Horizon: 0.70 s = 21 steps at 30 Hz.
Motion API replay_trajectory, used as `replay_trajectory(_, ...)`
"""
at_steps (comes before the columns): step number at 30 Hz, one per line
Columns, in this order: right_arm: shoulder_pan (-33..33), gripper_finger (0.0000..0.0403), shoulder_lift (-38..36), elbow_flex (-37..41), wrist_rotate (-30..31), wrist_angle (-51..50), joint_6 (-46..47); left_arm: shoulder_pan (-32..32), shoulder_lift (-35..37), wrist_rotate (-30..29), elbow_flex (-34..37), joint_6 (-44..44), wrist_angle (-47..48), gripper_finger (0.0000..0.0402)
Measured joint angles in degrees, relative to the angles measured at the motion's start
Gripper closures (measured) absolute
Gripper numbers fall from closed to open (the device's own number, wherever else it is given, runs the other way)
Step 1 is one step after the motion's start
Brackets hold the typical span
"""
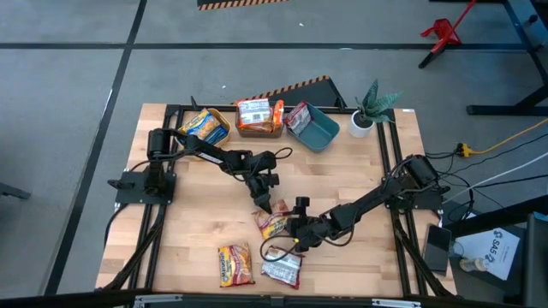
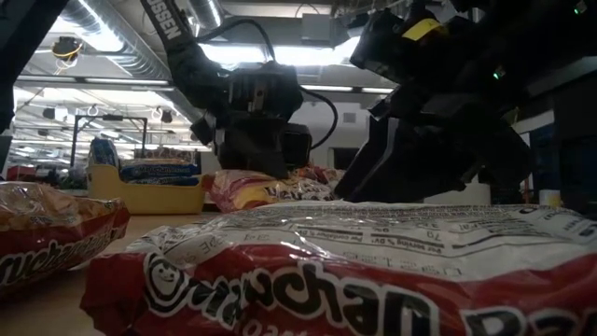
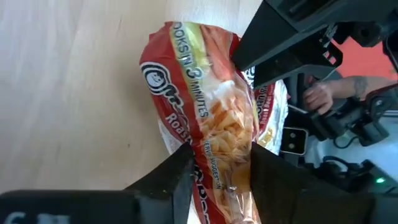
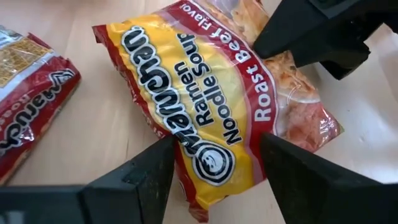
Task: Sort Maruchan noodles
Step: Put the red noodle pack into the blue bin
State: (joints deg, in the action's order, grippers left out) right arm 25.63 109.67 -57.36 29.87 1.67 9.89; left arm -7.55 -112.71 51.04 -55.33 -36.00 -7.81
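We are seeing the left tool pinching one end of the yellow-and-red plastic Roast Beef ramen packet lying mid-tabletop, while the right tool, fingers spread apart, is straddling that packet's opposite end.

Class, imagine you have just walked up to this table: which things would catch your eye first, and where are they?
Both pincers meet over one red-and-yellow Roast Beef ramen packet at mid-table: the left pincer has its fingers around one end, the right pincer straddles the other end, open. Two more packets lie near the front edge. At the back stand a yellow bin, an orange bin and a teal bin, each holding packets.
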Motion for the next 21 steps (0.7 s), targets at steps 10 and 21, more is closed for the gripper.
replay_trajectory(10, 1.9, 0.0171, -5.9, 0.0, 0.7, -6.7, 1.5, -0.1, -0.1, 1.8, 0.0, -6.8, -1.5, 0.0287)
replay_trajectory(21, 8.9, 0.0171, -22.1, 0.0, 7.9, -32.6, 22.3, -2.1, 0.0, 0.7, -4.2, -24.3, -12.1, 0.029)
